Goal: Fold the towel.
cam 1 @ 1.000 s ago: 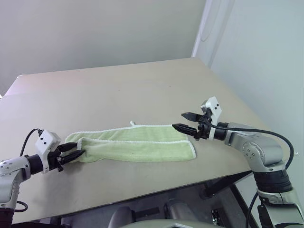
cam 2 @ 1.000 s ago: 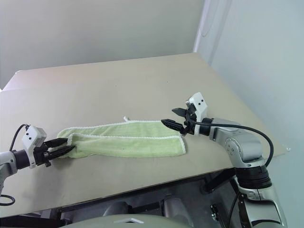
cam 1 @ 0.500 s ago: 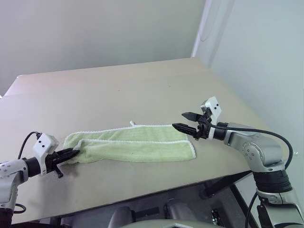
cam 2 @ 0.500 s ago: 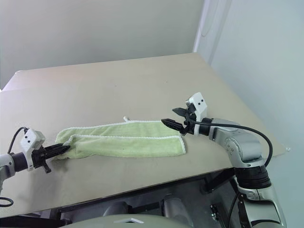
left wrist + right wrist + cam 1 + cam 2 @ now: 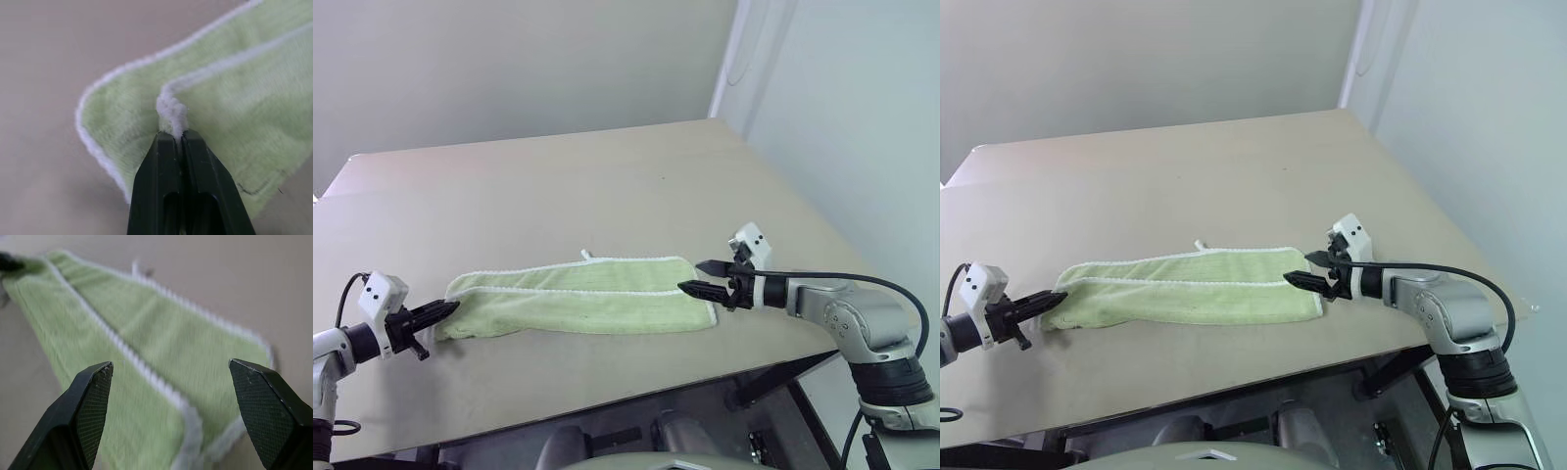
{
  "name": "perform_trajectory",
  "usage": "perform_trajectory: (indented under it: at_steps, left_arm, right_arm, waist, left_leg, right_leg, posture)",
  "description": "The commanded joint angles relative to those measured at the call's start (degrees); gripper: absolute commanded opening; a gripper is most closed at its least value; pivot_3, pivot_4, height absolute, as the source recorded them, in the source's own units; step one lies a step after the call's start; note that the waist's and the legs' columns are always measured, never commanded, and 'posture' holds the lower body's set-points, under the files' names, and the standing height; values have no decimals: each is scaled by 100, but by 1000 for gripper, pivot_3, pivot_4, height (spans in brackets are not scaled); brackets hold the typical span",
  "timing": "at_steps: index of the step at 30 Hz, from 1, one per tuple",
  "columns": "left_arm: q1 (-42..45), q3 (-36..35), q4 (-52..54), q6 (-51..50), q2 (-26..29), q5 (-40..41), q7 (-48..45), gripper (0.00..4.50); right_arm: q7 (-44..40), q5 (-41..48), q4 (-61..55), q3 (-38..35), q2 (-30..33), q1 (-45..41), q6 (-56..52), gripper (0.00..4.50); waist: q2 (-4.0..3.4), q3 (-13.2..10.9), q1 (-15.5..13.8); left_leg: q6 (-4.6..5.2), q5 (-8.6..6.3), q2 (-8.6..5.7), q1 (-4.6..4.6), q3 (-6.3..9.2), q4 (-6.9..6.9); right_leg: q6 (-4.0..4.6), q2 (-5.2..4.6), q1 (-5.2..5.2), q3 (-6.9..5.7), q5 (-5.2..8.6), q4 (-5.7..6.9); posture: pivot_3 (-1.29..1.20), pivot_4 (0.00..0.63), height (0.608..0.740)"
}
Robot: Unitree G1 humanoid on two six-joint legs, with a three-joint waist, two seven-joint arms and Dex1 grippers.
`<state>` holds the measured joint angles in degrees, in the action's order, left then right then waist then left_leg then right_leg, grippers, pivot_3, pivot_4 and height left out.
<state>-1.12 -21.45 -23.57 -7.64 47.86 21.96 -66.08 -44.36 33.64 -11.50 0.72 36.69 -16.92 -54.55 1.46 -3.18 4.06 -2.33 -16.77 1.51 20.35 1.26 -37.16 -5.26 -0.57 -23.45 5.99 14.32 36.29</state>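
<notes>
While the left hand (image 5: 438,311) pinches the towel's (image 5: 578,296) corner, the right hand (image 5: 698,278) hovers wide over its far end.

Bare test rm: plain table (image 5: 558,186), blank walls (image 5: 509,59).

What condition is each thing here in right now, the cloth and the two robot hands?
towel: lying flat on the table, folded lengthwise into a long strip, white loop tag sticking out at the far edge.
left gripper: fingers shut, pinching the towel's white-edged corner.
right gripper: fingers wide open, just over the towel's other end, holding nothing.
</notes>
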Motion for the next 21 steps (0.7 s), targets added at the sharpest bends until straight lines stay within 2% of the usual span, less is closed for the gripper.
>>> perform_trajectory:
  at_steps: [1, 13, 21]
  left_arm:
    - [125, -116, 191, -73, 65, 109, 69, 17]
    - [209, -61, 347, -178, -77, 79, 286, 17]
    - [217, -34, 308, -134, -102, 46, 303, 0]
  right_arm:
    - [-17, 58, 53, -33, 51, -25, -166, 3962]
    - [-74, -87, 45, 87, 139, 107, -214, 3962]
    - [-108, -199, -119, 204, 184, 260, -121, 1161]
  waist:
    - [1, 0, 1]
    - [2, 1, -8]
    - [2, 1, -6]
  left_leg:
    - [0, 0, 0, 0, 0, 0]
    - [0, 0, -1, 1, 0, 0]
    - [0, 0, -1, 2, 0, 0]
  right_leg:
    - [0, 1, 0, 0, 0, 1]
    - [-1, 0, 0, 0, 0, 0]
    - [-1, 1, 0, 0, 0, 0]
  posture:
    - [0, 0, 740]
    - [0, 0, 740]
    - [0, 0, 740]
